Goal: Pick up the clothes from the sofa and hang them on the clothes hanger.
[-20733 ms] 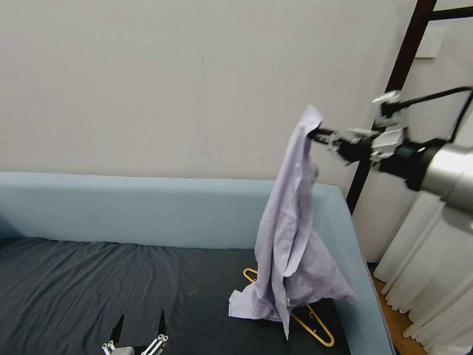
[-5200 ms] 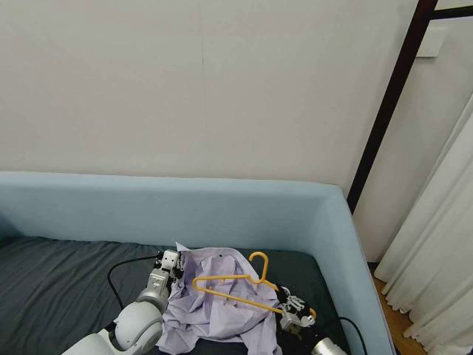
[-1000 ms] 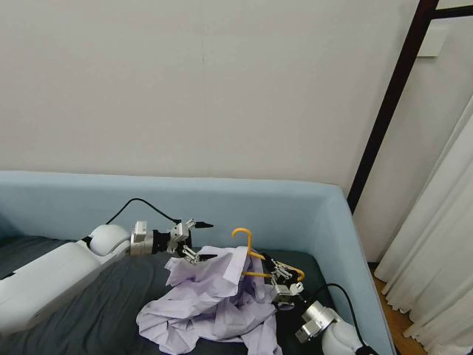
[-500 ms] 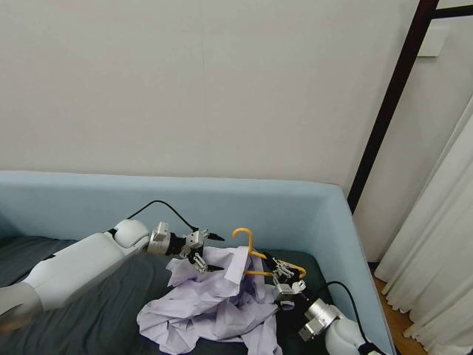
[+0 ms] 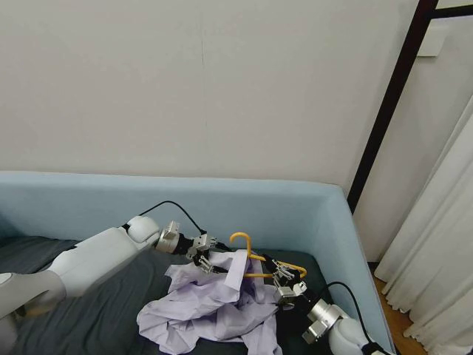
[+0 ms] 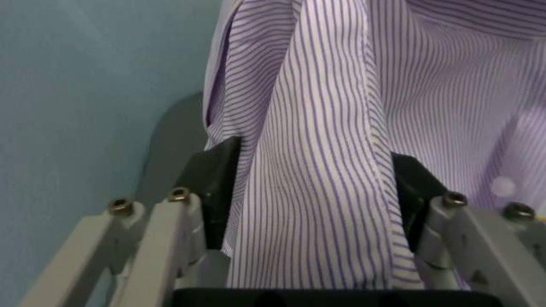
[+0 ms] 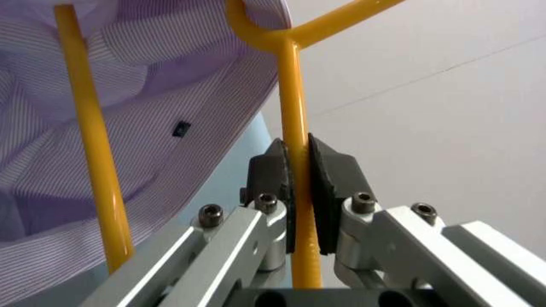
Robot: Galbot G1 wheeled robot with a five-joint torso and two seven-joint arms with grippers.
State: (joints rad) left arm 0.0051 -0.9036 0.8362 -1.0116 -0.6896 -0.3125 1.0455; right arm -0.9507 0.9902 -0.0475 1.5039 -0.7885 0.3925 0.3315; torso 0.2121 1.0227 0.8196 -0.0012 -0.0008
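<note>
One pale-blue sofa (image 5: 111, 207) against a white wall (image 5: 148, 89)

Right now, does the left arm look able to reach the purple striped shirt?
Probably yes: the left gripper, open, straddles a fold of the purple striped shirt; the right gripper clamps the yellow hanger.

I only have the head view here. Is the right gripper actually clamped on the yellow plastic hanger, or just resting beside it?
Observer: Clamped. The right wrist view shows the right gripper with its pads shut on one straight bar of the yellow plastic hanger.
Operator: And has the left gripper got hold of the purple striped shirt?
Observer: Not pinched yet. In the left wrist view the left gripper is open, with a fold of the purple striped shirt lying between its pads.
</note>
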